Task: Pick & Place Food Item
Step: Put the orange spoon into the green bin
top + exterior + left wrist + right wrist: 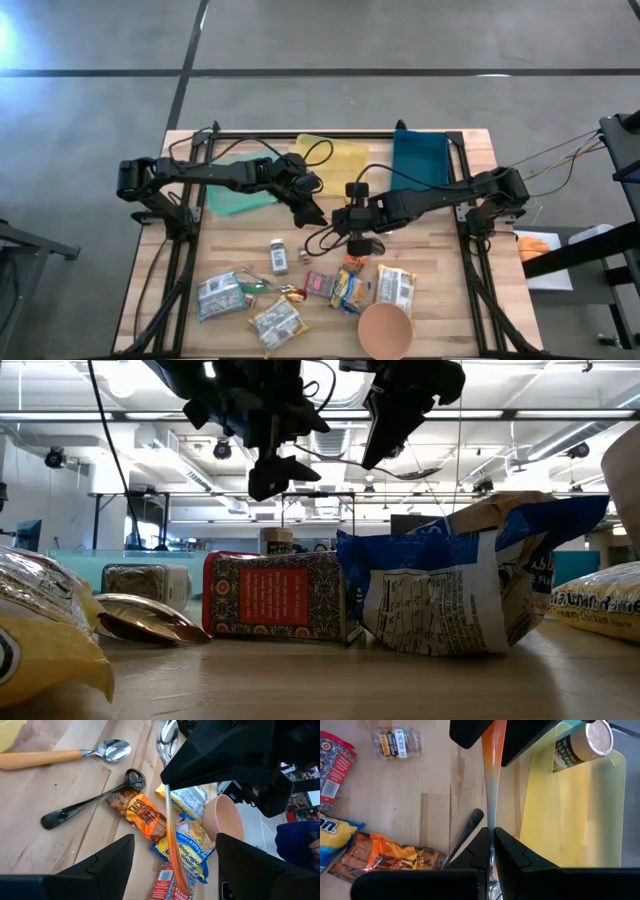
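Above the wooden table (240,240), right fingers (485,851) clamp an orange-handled spoon (491,780) (left fingers (105,862) apart).

surface: a wooden table (240,235) is carrying everything
back edge: green (238,195), yellow (335,155) and blue (420,158) trays are lying side by side
front half: snack packets (350,290), a spice jar (278,256), spoons (90,802) and a paper bowl (385,330) are lying scattered

- two dark, near-black arms of slim jointed links
- loose black cables looping off the wrists (thin ones trail from the right base)
- matte black, wedge-shaped fingers (105,862) with angular edges
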